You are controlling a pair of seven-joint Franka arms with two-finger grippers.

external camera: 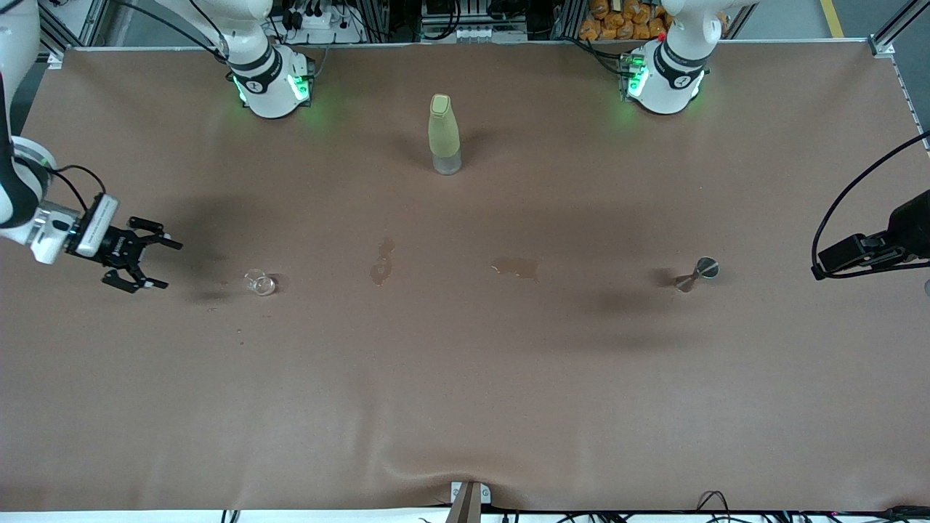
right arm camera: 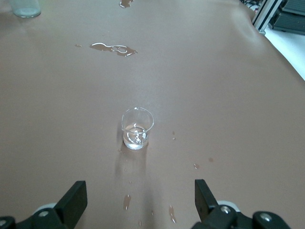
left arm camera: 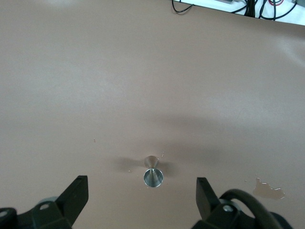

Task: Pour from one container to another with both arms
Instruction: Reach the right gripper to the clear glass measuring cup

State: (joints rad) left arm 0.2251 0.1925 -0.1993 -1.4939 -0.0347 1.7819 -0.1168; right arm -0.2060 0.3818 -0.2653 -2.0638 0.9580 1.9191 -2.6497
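With both grippers wide open and empty, the right gripper (external camera: pixel 149 264) should square up on the small glass beaker (external camera: pixel 260 282) while the left gripper (left arm camera: pixel 142 200) centres over the steel jigger (external camera: pixel 696 274), each near its own arm's end of the table.

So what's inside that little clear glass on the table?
The small glass beaker holds a shallow layer of clear liquid at its bottom; the rest is empty. Nothing covers it. Droplets spot the brown table cover around it.
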